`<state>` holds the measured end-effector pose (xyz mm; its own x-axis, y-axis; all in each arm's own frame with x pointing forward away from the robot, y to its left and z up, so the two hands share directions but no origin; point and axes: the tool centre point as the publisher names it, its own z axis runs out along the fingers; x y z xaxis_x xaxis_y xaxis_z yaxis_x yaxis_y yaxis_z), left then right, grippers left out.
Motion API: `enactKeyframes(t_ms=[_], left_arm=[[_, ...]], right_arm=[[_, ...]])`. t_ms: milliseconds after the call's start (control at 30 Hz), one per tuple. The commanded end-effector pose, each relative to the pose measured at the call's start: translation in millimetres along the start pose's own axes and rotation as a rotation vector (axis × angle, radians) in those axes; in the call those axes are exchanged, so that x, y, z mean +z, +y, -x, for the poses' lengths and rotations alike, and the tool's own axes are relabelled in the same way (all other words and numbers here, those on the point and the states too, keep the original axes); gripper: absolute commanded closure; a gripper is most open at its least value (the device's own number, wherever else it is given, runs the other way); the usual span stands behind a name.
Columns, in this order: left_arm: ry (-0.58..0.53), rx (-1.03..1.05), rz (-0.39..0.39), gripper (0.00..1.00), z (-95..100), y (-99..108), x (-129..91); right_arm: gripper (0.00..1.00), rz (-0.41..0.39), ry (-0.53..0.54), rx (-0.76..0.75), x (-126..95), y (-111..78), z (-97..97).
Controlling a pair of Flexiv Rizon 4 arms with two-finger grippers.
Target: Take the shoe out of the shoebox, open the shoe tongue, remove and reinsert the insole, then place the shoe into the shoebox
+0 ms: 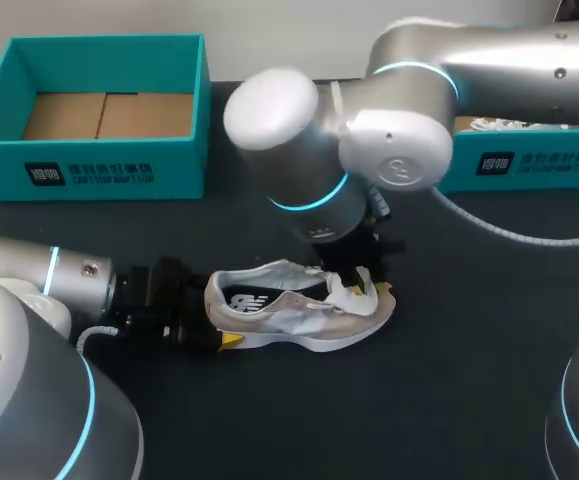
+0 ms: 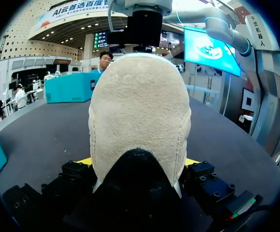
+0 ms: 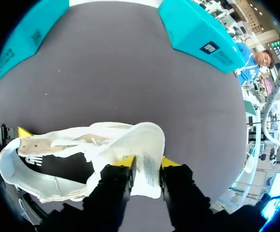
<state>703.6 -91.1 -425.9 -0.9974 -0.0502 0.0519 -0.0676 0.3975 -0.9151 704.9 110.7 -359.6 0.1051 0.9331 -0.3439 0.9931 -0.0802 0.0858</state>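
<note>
Right pincer (image 3: pixel 147 163): pressed onto the white tongue (image 3: pixel 147 137), a yellow tip on each side, folding it forward toward the toe.
Left pincer (image 2: pixel 137 162): clamped across the heel (image 2: pixel 137 96), one tip at either side.
Shoe (image 1: pixel 299 305): upright on the dark table (image 1: pixel 469 380), between the two arms, well apart from the shoebox (image 1: pixel 89 165).
Done: shoe is out of the teal shoebox, which stands empty; opening the tongue looks to be the step in hand.
Remaining: dark insole (image 1: pixel 244 300) lies inside the shoe; pulling it, refitting it and boxing the shoe.
Look: beige suede heel, white mesh sides, pale sole; soft upper, likely to sag.
</note>
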Motion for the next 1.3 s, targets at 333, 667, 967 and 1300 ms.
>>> enactKeyframes(t_ms=[333, 667, 967, 1300], left_arm=[[0.000, -0.001, 0.001, 1.00, -2.3, 4, 5], [0.000, -0.001, 0.001, 1.00, -2.3, 4, 5], [0.000, -0.001, 0.001, 1.00, -2.3, 4, 5], [0.000, -0.001, 0.001, 1.00, -2.3, 4, 5]], right_arm=[[0.07, 0.052, -0.022, 0.692, -8, -0.7, 11.6], [0.00, 0.347, 0.160, 0.239, -90, 34.5, -16.0], [0.00, 0.355, 0.442, -0.631, -154, 33.7, -75.6], [0.00, 0.286, 0.520, -0.733, -157, 29.2, -82.5]])
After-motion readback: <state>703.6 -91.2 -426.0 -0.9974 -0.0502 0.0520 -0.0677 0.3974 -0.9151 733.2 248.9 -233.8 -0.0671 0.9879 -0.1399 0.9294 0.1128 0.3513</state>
